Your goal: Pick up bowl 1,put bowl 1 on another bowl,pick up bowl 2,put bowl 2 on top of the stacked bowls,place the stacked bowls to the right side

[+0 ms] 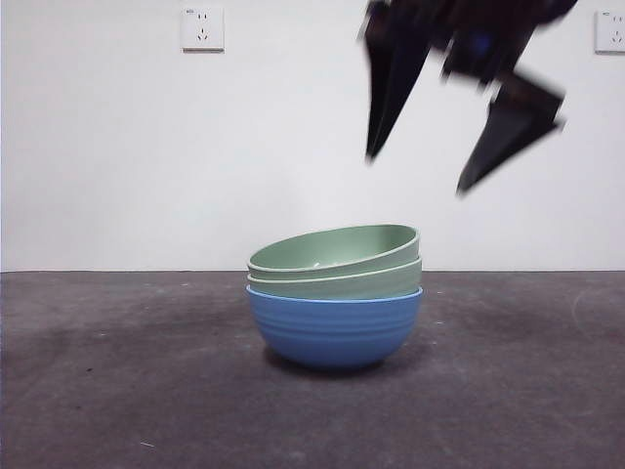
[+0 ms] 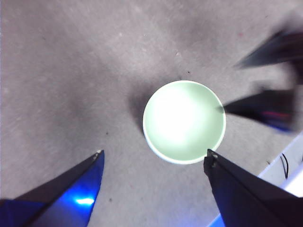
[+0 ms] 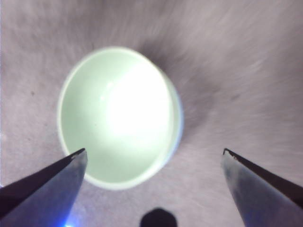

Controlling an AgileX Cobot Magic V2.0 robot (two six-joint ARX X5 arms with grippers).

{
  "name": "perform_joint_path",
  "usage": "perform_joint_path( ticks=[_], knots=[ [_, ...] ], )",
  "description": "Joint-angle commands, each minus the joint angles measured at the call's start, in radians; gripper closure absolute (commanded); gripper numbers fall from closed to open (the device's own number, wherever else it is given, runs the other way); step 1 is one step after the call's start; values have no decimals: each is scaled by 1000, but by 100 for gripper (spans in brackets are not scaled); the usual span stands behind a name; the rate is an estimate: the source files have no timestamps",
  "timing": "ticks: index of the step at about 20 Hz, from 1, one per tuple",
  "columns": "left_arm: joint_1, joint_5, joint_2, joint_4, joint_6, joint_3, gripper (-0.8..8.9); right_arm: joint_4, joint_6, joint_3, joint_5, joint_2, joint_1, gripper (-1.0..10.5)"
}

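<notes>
Blue bowl (image 1: 335, 327) at bottom of the stacked bowls (image 1: 335, 293), mid-tabletop (image 1: 107, 381), well back from front edge. Two sage-green bowls nested inside it; top green bowl (image 1: 334, 249) sits tilted. Right claw (image 1: 464, 127) above stack, blurred, jaws spread wide, holding nothing. Left claw (image 2: 154, 158) high over stack, jaws part open, empty. Wall sockets (image 1: 202, 28) behind.

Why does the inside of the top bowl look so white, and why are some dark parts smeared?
Glare: in both wrist views the top green bowl is washed out by overhead light. Blur: the right wrist view is smeared throughout; in the front view the gripper above the stacked bowls is streaked, and the left wrist view shows the same gripper blurred beside the bowl.
</notes>
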Motion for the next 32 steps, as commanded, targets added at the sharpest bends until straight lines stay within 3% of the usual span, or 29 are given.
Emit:
perform_joint_path(
  ticks=[1,4,8,11,16,21,28,32],
  knots=[
    [-2,-4,-40,-12,14,-2,458,33,48,-3,-8,106,-6,472],
    [-2,-4,-82,-16,20,-2,459,72,78,-3,-86,207,-14,474],
    [-2,-3,-93,-27,20,-2,459,82,91,-3,-85,274,-13,480],
    [-2,-3,-93,-30,20,-2,459,87,90,-3,-86,275,-14,652],
    [-2,-3,-93,-30,20,-2,459,76,84,-4,-86,282,-14,720],
    [-2,-3,-93,-30,20,-2,459,72,84,-4,-85,285,-14,953],
    [-2,-3,-93,-31,32,-2,459,78,77,-3,-85,266,-18,959],
    [-2,-3,-93,-30,32,-2,459,84,63,-2,-84,185,-74,959]
  ],
)
